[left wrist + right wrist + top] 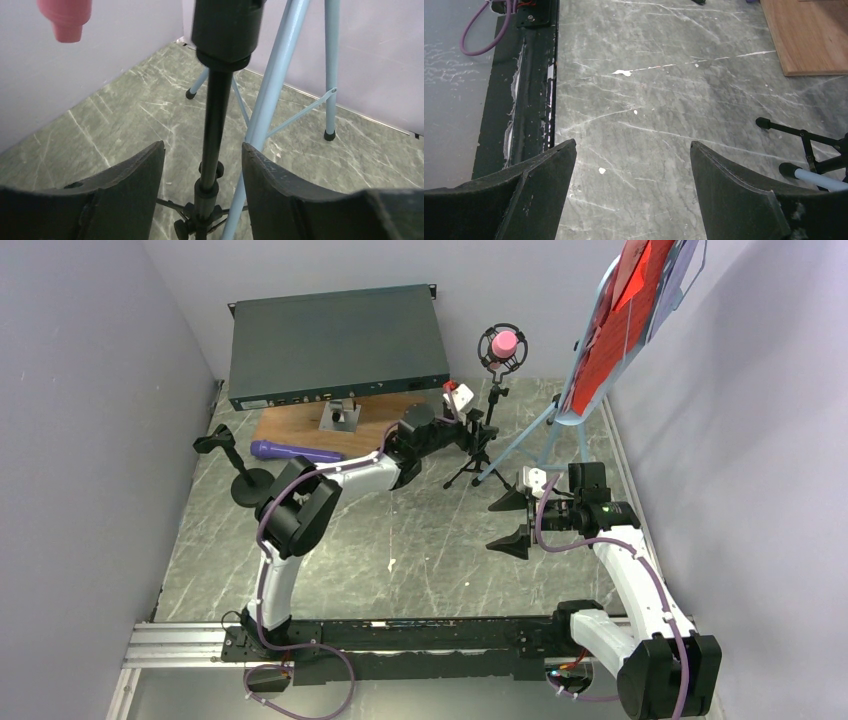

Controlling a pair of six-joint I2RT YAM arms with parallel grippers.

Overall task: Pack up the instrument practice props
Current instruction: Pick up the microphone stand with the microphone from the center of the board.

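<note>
Left gripper (202,152) open, tripod mic holder (215,115) pole between its fingers, untouched. Pink microphone (66,17) above-left. Right gripper (633,150) open, empty. Seemingly the grasp step; next, pinch the pole squarely.

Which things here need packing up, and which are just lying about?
To pack: pink toy microphone, purple toy microphone, black tripod mic holder, black round-base mic holder, light-blue music tripod, red music sheets.
Lying about: dark green flat rack box, brown wooden board.
</note>
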